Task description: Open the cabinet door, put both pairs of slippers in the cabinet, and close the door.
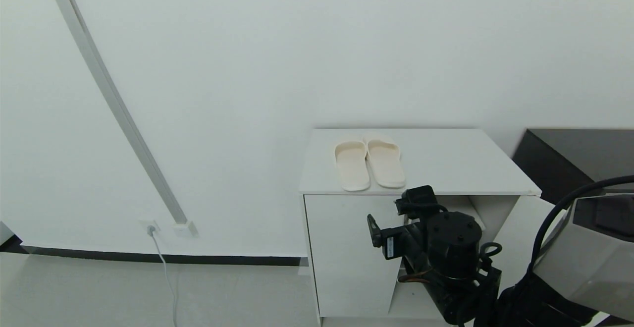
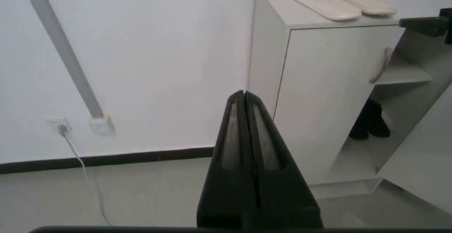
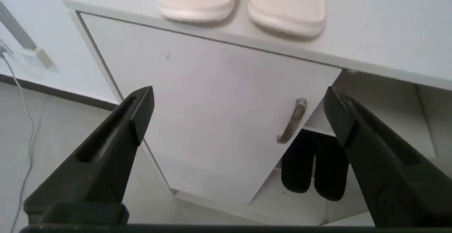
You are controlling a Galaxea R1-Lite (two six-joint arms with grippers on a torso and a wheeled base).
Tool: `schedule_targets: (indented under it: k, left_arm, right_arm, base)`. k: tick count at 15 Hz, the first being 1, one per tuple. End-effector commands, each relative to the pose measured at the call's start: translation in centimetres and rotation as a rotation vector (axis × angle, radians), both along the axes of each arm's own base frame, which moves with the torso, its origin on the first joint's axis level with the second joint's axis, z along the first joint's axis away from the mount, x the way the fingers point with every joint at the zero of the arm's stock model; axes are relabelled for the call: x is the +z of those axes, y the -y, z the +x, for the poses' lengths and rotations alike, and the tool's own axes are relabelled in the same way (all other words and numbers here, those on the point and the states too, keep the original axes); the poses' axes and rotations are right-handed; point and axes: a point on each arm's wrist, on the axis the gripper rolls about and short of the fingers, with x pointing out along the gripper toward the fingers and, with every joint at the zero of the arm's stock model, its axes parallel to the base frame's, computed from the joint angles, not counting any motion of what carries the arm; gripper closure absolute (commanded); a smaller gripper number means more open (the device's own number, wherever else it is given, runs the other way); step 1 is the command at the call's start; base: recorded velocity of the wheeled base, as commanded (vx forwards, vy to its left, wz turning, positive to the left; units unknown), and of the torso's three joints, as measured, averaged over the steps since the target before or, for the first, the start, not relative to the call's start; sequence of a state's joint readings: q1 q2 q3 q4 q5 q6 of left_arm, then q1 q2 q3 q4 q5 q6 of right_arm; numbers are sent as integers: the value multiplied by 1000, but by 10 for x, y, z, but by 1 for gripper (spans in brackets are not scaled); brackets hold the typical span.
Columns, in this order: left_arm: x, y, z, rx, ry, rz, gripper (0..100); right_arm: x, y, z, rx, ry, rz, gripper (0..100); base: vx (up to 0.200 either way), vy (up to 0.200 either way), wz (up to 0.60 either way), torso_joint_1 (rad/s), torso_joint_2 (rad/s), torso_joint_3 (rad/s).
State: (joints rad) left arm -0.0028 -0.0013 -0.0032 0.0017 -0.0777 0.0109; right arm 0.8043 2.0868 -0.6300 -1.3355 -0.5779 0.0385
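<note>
Where my left gripper hangs: lower centre of its own wrist view, fingers pressed together on nothing, well short of the cabinet.
Right gripper: fingers spread wide with nothing between them. They frame the cabinet front from either side of the right wrist view. In the head view the gripper sits low and right of centre, just before the opening.
Open door: stands swung out toward me at the right edge of the left wrist view, so I count the opening step as done.
Shut door: the panel carrying the handle, mid-frame in the right wrist view. It is closed and I judge it needs no attention.
Dark slippers: a pair on the cabinet floor, lower right of the right wrist view, just past the handle. I take this to be the first pair already stowed.
Cream slippers: side by side on the cabinet top, centre of the head view, near ends at the front edge. They are not yet inside.
Cabinet, what remains: by my reckoning I am roughly halfway. The cream pair has to come down into the open compartment, and then the door has to be shut.
</note>
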Motion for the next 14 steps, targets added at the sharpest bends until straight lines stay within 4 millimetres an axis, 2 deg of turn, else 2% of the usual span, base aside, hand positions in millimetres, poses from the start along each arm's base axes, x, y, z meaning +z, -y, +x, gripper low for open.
schedule_targets:
  k: [1,5,8,12,14]
  left_arm:
    - [0,0,0,1,-1,1,100]
    - [0,0,0,-1,-1,0,100]
    - [0,0,0,-1,-1,1,100]
    - [0,0,0,-1,-1,0,100]
    - [0,0,0,-1,-1,0,100]
  right_arm:
    - [1,0,0,-1,2,2,0]
    - [0,0,1,0,4,6,0]
    - [2,2,5,30,37,9,0]
    - [22,-6,35,-10,-17,3,0]
    - [36,-13,35,-10,-93,30,0]
  base:
    - [0,0,0,168,-364,-203]
    - [0,0,0,172,-354,-190]
    - [0,0,0,19,-37,-19]
    - [0,0,0,0,0,0]
    - [0,0,0,0,0,0]
